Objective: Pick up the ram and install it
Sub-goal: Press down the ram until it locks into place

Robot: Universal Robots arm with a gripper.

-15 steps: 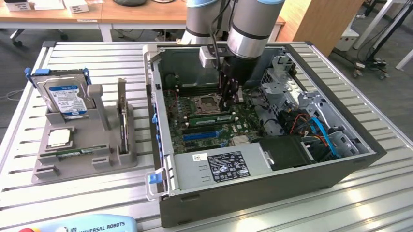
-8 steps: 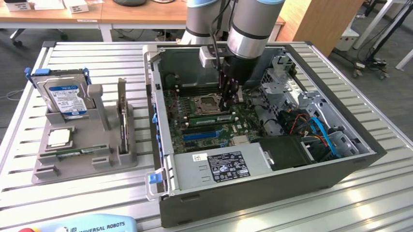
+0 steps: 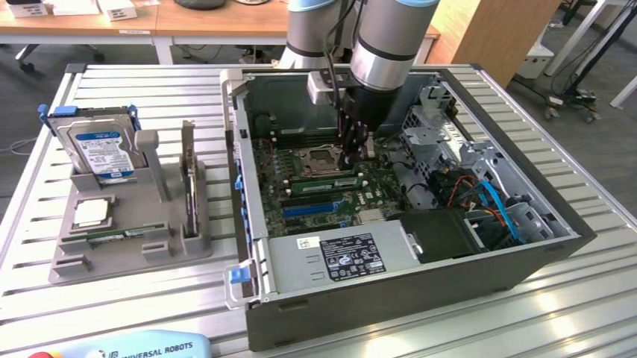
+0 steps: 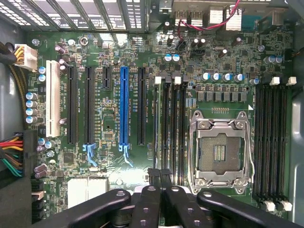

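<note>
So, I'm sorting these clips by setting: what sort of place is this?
Probably a robotics lab or workshop: an open computer case lies on a slatted metal table, a grey fixture beside it holds a hard drive, and wooden desks stand behind.

Exterior view: high, angled down on desk [image 3: 149, 298] and open computer case [image 3: 398, 306], mid-range; wrist view: close, straight down; shared: motherboard [image 4: 109, 128]
</note>
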